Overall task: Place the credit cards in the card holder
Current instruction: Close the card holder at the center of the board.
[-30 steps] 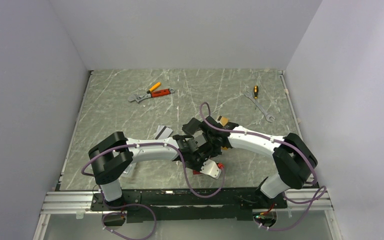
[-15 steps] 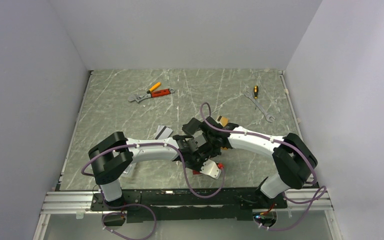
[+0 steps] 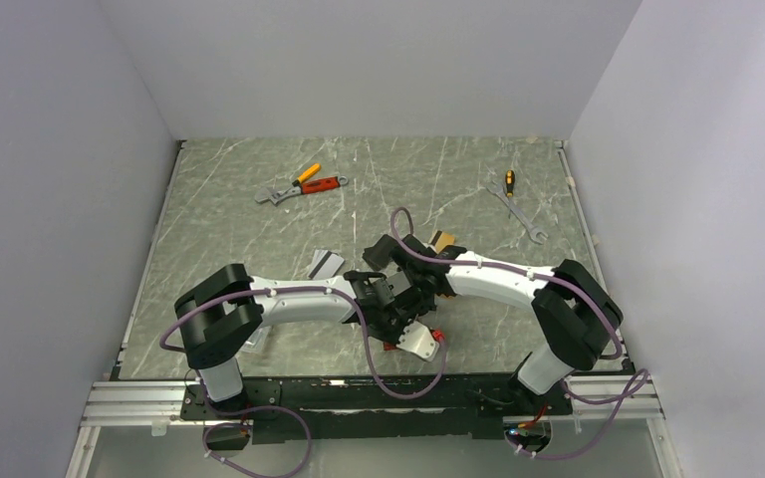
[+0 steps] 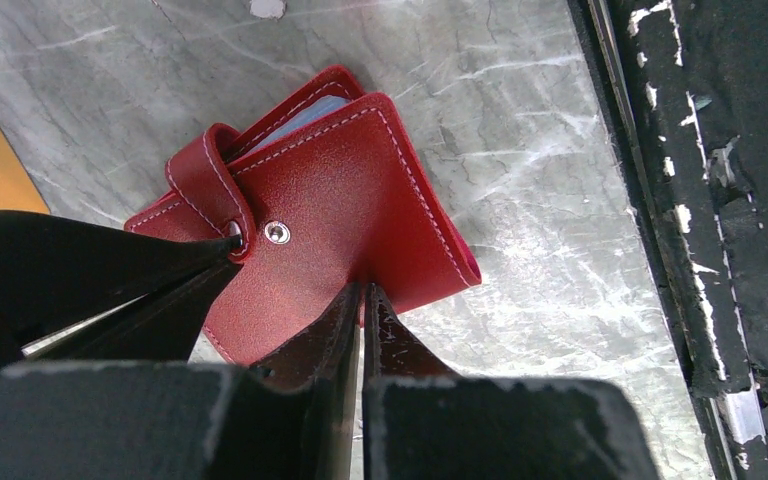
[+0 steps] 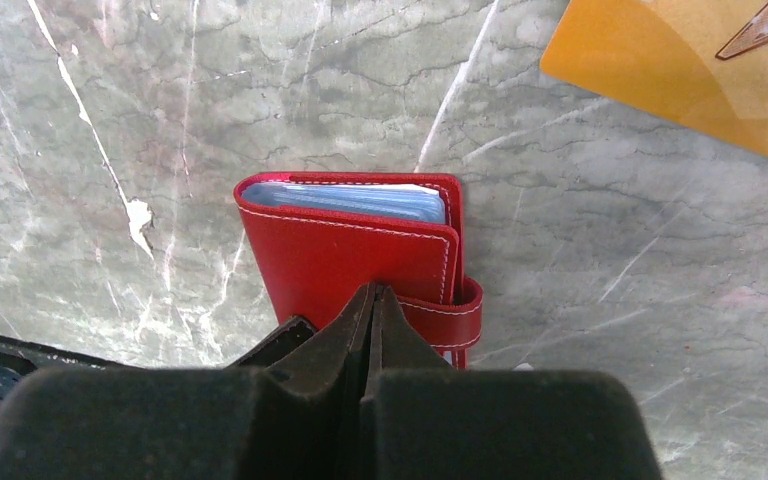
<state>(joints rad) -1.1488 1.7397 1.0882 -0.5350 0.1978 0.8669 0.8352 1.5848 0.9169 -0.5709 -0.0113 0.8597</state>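
Note:
The red card holder (image 4: 360, 190) lies folded on the marble table, its snap tab (image 4: 205, 185) wrapped over the cover and bluish sleeves showing at its open edge (image 5: 360, 200). My left gripper (image 4: 363, 292) is shut on the edge of its cover near the spine. My right gripper (image 5: 372, 290) is shut, and its tips press on the cover beside the tab. In the left wrist view its black fingers (image 4: 110, 270) reach the snap. An orange-gold credit card (image 5: 690, 70) lies flat just beyond the holder. A silver credit card (image 3: 326, 263) rests left of both wrists. From above, only slivers of the card holder (image 3: 391, 345) show under the wrists.
An orange-handled tool and a red-handled adjustable wrench lie at the back left. A wrench (image 3: 523, 217) and a small screwdriver (image 3: 508, 182) lie at the back right. The black base rail (image 4: 710, 200) runs close along the near side of the card holder.
The right arm's elbow and forearm have shifted slightly to the left. Both grippers stay at the card holder with their jaws as before.

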